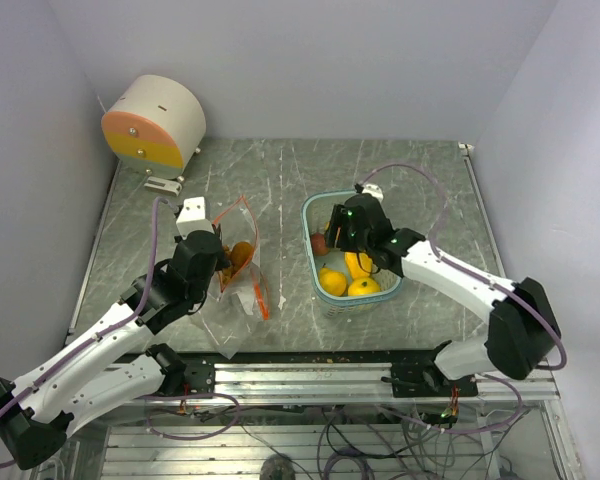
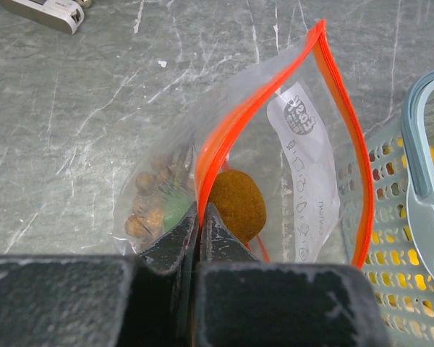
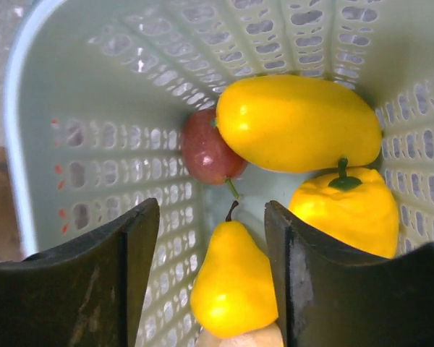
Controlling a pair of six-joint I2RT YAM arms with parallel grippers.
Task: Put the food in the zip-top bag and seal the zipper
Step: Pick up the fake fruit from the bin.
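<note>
A clear zip-top bag with an orange zipper rim stands open on the table. Inside it are a brown fruit and a brown grape bunch. My left gripper is shut on the bag's zipper rim at its near end and holds it up. My right gripper is open inside the light-blue basket. A yellow pear lies on the basket floor, clear of its fingers. A dark red round fruit, a long yellow fruit and a yellow stemmed fruit lie beyond it.
The basket stands just right of the bag. A round white, pink and yellow device sits at the back left. A small white box lies behind the bag. Walls close in the table on three sides.
</note>
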